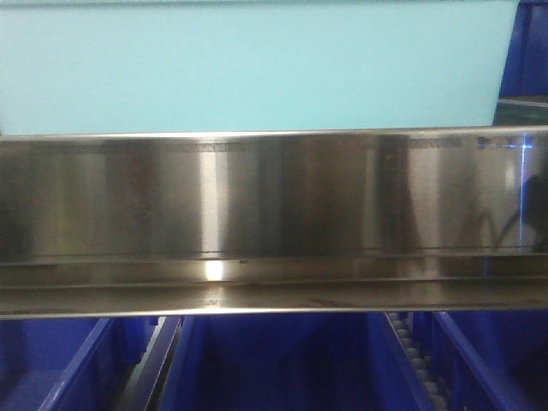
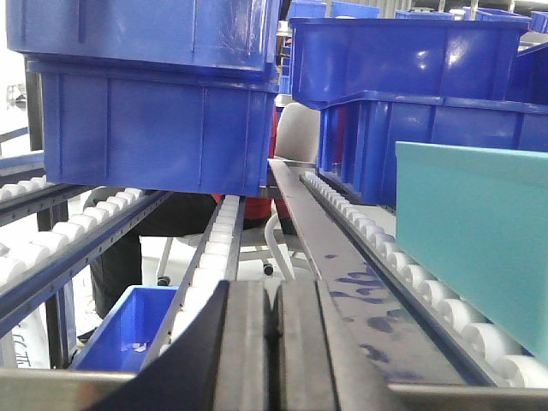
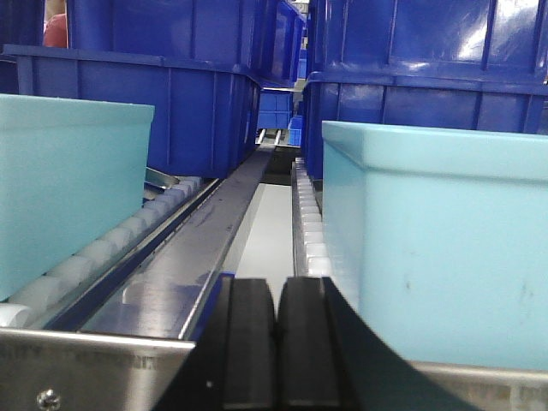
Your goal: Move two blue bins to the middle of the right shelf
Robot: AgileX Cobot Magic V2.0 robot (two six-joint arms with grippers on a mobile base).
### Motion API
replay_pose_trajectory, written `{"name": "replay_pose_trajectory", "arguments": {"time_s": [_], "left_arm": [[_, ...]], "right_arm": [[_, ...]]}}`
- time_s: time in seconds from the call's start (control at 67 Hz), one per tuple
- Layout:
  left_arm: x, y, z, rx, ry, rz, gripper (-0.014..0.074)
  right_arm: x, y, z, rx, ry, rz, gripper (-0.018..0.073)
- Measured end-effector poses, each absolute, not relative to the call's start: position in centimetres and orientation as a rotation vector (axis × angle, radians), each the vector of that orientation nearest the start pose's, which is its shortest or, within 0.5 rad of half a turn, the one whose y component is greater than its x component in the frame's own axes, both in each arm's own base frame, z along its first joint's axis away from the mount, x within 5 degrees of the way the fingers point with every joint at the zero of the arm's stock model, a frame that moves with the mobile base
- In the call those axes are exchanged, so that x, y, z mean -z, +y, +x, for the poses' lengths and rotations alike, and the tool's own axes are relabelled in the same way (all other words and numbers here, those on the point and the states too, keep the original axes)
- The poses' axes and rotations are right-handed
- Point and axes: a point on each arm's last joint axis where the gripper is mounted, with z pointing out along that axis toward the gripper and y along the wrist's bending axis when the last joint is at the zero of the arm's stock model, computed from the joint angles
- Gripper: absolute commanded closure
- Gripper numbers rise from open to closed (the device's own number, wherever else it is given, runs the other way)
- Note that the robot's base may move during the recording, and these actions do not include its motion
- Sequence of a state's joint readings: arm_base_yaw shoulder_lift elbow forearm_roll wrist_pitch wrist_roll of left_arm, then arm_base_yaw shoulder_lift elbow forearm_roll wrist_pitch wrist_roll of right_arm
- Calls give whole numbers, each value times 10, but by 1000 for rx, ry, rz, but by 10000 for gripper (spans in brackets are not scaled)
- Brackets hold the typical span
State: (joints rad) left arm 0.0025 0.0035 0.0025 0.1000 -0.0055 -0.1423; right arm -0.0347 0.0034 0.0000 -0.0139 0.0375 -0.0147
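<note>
A pale cyan bin (image 1: 257,68) fills the top of the front view, standing on the shelf tier just behind its wide shiny steel front rail (image 1: 274,197). In the right wrist view two pale cyan bins sit on the roller lanes, one at the left (image 3: 60,188) and one at the right (image 3: 445,240). My right gripper (image 3: 276,317) is shut and empty, low at the rail between them. In the left wrist view one pale bin (image 2: 479,240) stands at the right. My left gripper (image 2: 276,317) is shut and empty, left of that bin.
Dark royal-blue bins stand stacked further back on the rollers (image 2: 154,120) (image 2: 411,60) (image 3: 163,103) (image 3: 428,43). More dark blue bins (image 1: 274,368) sit on the tier below. White rollers (image 2: 214,240) line the lanes. A small blue bin (image 2: 128,325) lies lower left.
</note>
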Motion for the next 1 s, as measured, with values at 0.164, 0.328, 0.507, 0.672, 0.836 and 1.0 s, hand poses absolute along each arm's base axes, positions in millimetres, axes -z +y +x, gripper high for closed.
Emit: {"name": "replay_pose_trajectory", "arguments": {"time_s": [0.164,0.328,0.507,0.672,0.836,1.0], "left_arm": [[-213,0,57,33,1484,-33,707],[-213,0,57,33,1484,-33,707],[-213,0,57,33,1484,-33,707],[-213,0,57,33,1484,-33,707],[-213,0,57,33,1484,-33,707],[-213,0,57,33,1484,-33,707]], "right_arm": [[-210,-2,57,51,1525,5,724],[-210,-2,57,51,1525,5,724],[-210,-2,57,51,1525,5,724],[-210,-2,57,51,1525,5,724],[-210,-2,57,51,1525,5,724],[-210,-2,57,51,1525,5,724]]}}
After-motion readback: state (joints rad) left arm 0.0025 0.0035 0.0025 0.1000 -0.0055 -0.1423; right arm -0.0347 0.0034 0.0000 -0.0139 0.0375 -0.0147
